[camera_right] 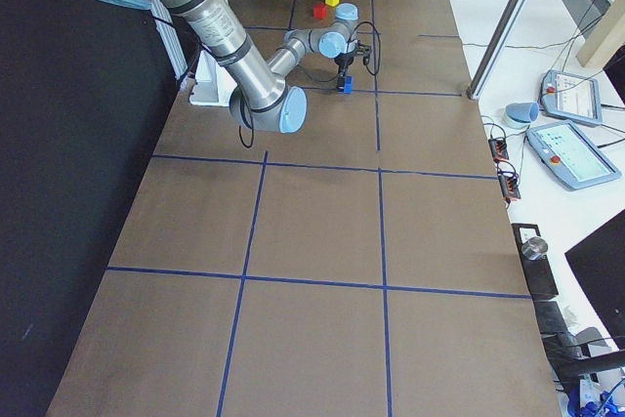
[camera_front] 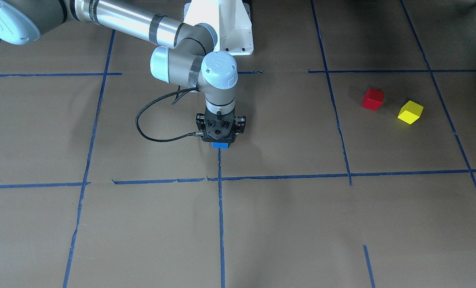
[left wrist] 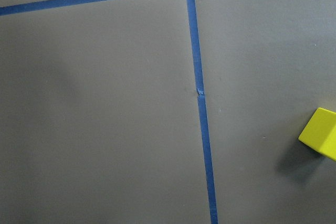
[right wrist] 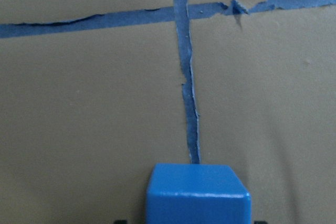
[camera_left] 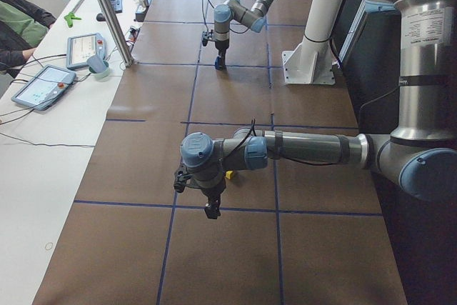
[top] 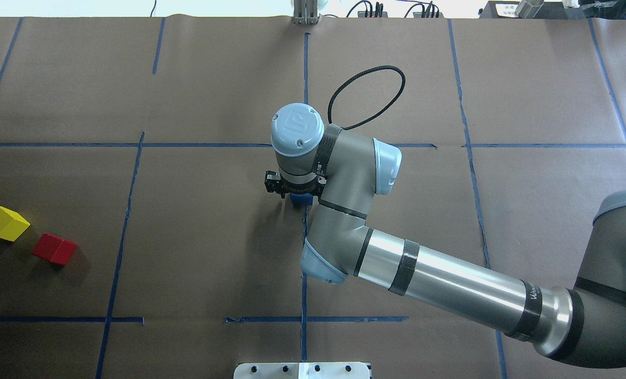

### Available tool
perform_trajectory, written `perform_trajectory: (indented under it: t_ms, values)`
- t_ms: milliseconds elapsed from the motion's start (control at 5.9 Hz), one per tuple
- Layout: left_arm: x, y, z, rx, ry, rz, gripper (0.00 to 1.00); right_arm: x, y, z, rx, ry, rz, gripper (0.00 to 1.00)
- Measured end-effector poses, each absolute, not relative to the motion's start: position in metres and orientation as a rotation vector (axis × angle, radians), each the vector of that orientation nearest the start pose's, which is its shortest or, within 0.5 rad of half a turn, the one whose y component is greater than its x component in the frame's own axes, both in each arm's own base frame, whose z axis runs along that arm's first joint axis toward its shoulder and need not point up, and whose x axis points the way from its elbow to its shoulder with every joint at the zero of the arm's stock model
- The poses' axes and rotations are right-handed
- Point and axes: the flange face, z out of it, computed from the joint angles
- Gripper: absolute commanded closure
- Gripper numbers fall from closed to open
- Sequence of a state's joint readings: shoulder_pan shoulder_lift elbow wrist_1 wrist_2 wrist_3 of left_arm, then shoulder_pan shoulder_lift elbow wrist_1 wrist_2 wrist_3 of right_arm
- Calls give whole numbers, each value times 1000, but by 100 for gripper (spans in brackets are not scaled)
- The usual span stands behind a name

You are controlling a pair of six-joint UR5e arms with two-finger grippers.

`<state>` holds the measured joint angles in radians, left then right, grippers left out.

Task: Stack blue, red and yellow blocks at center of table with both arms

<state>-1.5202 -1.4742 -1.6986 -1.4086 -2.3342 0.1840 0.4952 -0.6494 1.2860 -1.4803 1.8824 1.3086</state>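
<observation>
Risk: right claw (camera_front: 220, 141) opening around blue block (camera_front: 221, 145), low over worktop (camera_front: 286, 224) centre line; skewed release shifts stack base. Left claw (camera_left: 211, 208) state: cannot tell.

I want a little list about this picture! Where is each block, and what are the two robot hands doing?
blue block: at the right gripper, on a tape line near the table's middle
red block: on the table, robot's left side
yellow block: beside the red one, apart from it
left gripper: near the yellow block; open or shut unclear
stack: not started
</observation>
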Motion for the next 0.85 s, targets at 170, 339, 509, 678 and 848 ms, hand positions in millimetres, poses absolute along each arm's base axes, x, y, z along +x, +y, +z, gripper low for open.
perform_trajectory:
  t_ms: [170,339,509,678,848]
  values:
    - [-42,-443,658,-73,769,173,0,-634,-470,176,5,-811,107,0]
    - [-42,-444,657,-70,769,174,0,-608,-482,157,30,-838,109,0]
    - [-42,-445,655,-66,768,177,0,-570,-503,149,49,-842,92,1]
    - [-42,-445,653,-61,767,182,0,-513,-533,165,58,-842,50,1]
    - [-41,-446,651,-60,766,186,0,-443,-560,207,75,-841,-13,0]
